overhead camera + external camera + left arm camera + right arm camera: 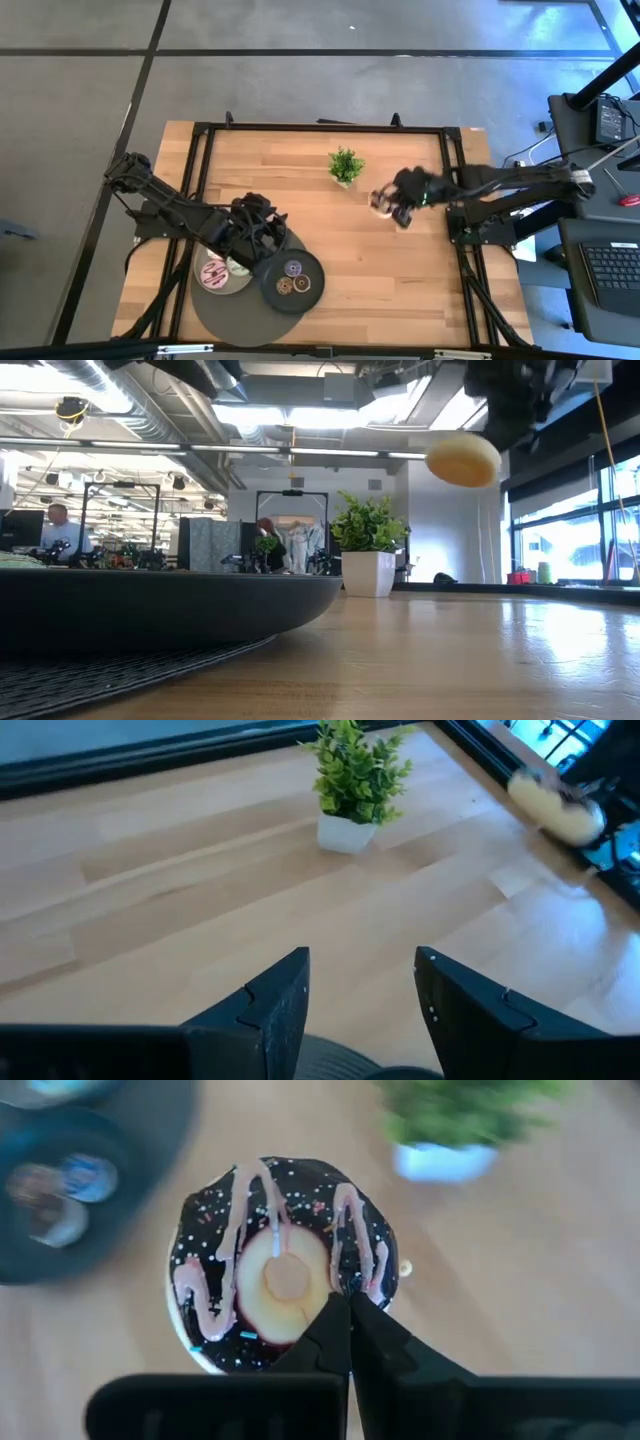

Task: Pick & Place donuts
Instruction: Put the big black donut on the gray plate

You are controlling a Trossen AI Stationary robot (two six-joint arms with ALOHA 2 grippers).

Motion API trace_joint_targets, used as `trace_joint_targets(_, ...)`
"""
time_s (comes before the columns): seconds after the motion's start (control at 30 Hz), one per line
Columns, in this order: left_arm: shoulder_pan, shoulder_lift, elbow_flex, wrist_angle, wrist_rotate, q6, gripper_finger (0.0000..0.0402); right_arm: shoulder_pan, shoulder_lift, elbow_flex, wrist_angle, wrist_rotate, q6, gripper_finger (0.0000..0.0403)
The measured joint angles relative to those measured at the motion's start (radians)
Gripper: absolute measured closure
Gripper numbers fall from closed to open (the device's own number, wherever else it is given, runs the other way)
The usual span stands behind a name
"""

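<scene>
Wood table (400,270), open workshop behind potted plant (368,546)

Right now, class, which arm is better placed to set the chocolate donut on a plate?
Right: its gripper already pinches the chocolate donut above the table, while the left gripper sits open over the plates.

Two dark, jointed arms, matte black throughout. Left arm (180,212) bulky at the joints, black cables running alongside. Right arm (510,185) slimmer, pale band near its far end. Left end effector (365,1010): two flat, angular black fingers with small screws. Right end effector (345,1342): same black, wedge-shaped fingers.
</scene>
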Motion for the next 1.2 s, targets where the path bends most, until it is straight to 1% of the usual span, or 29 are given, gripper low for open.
trace_joint_targets(0.1,0.012,0.000,0.000,0.028,0.007,0.015,0.0224,0.113,0.065,0.000,0.127,0.060,0.052,0.0399)
trace_joint_targets(0.23,0.019,0.000,0.000,0.083,0.008,0.083,0.0227,0.177,0.177,0.003,0.295,0.074,0.070,0.0399)
trace_joint_targets(0.53,0.022,0.000,0.000,0.196,0.000,0.198,0.0225,0.225,0.452,0.072,0.266,0.057,-0.084,0.0399)
trace_joint_targets(0.7,0.022,0.000,0.000,0.214,0.015,0.243,0.0224,0.236,0.580,0.087,0.297,0.056,-0.086,0.0396)
trace_joint_targets(0.83,0.022,0.001,0.000,0.214,0.015,0.244,0.0222,0.236,0.640,0.088,0.360,0.056,-0.085,0.0391)
trace_joint_targets(0.97,0.022,0.001,0.000,0.214,0.014,0.261,0.0219,0.235,0.678,0.088,0.362,0.056,-0.084,0.0389)
trace_joint_targets(1.2,0.022,0.001,0.000,0.214,0.014,0.262,0.0219,0.235,0.688,0.088,0.365,0.029,-0.072,0.0387)
